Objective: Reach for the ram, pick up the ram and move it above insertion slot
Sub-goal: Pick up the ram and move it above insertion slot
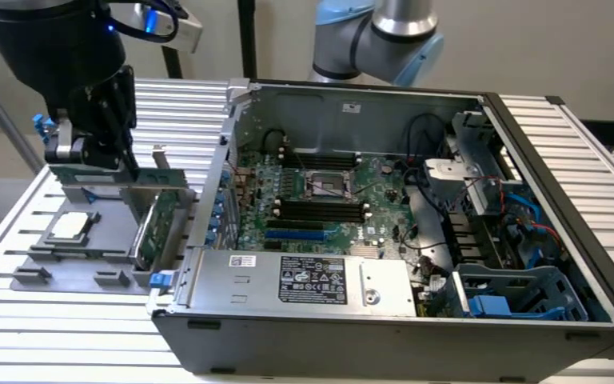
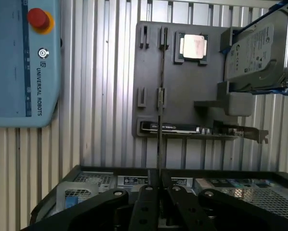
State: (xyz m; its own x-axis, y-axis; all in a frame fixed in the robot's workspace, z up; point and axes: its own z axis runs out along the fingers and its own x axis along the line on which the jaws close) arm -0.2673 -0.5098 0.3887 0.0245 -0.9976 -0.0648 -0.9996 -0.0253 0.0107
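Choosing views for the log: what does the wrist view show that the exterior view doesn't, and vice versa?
Wrist view adds: the Universal Robots teach pendant with its red stop button, and the ram edge-on, a thin line across the grey fixture. Exterior view adds: the motherboard and power supply inside the open PC case. Both: the fixture, the CPU on it, the expansion card, the gripper.

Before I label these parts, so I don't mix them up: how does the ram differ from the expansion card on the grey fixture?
The ram is a bare stick, seen edge-on as a fine line; the expansion card looks thicker and carries a metal bracket at one end. The ram runs across the grey fixture, while the expansion card lies crosswise to it along the edge nearest the computer case. Both appear to stand on edge.
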